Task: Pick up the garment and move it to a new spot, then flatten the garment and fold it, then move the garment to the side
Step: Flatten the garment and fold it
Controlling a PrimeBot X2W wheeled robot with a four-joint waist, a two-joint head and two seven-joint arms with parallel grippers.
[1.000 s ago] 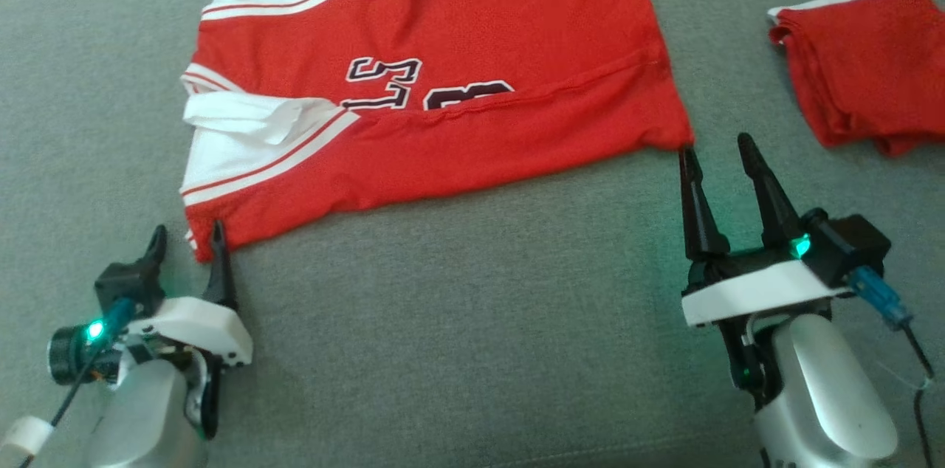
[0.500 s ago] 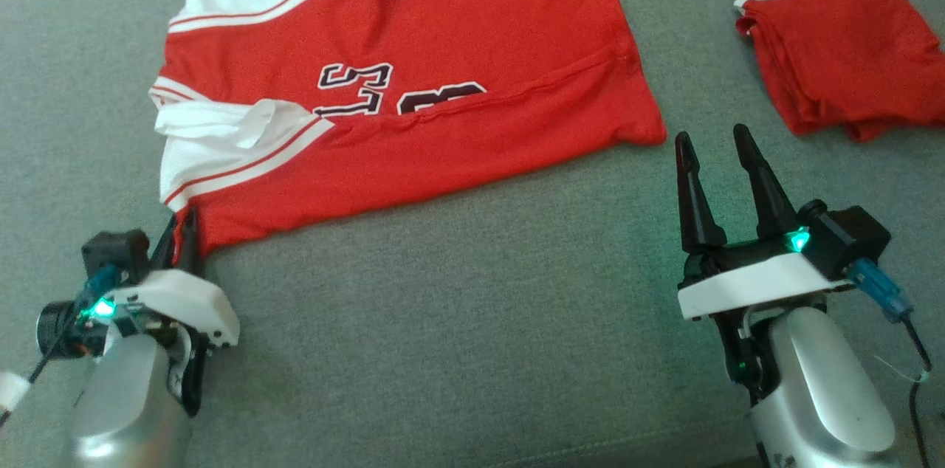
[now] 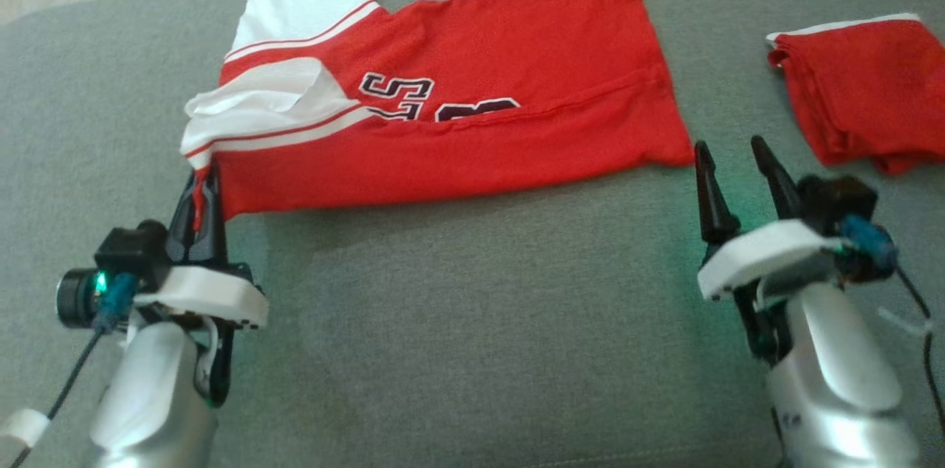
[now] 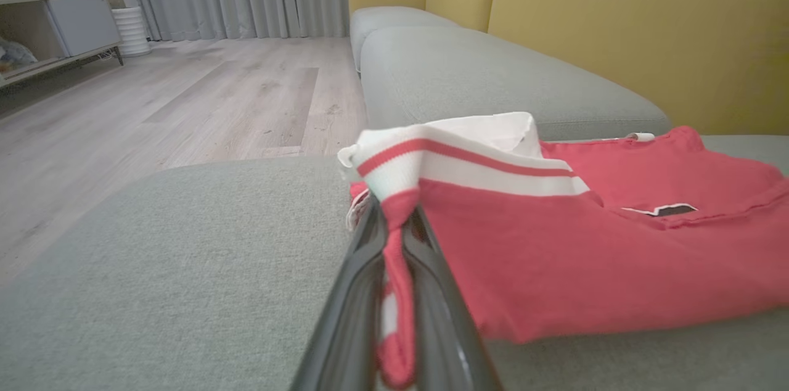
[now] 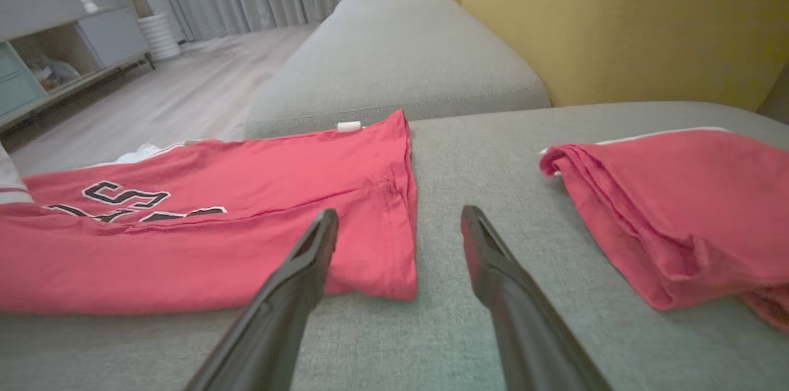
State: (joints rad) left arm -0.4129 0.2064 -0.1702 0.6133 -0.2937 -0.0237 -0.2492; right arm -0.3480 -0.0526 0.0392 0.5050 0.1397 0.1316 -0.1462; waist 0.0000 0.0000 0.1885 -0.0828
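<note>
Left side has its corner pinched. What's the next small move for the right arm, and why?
Probably shift the right end effector slightly left onto the near right corner of the jersey and close: it stands open just beside that corner, while the left end effector grips the other near corner.

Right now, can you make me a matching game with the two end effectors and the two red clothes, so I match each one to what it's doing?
Things:
1. left end effector
2. right end effector
3. numbered jersey
4. plain red garment

States:
A. open, holding nothing
B. folded up, lying at the robot's right
C. shut on a corner of cloth
D. spread out on the grey cushion, one corner pinched

Pairs: 1-C, 2-A, 3-D, 4-B.
</note>
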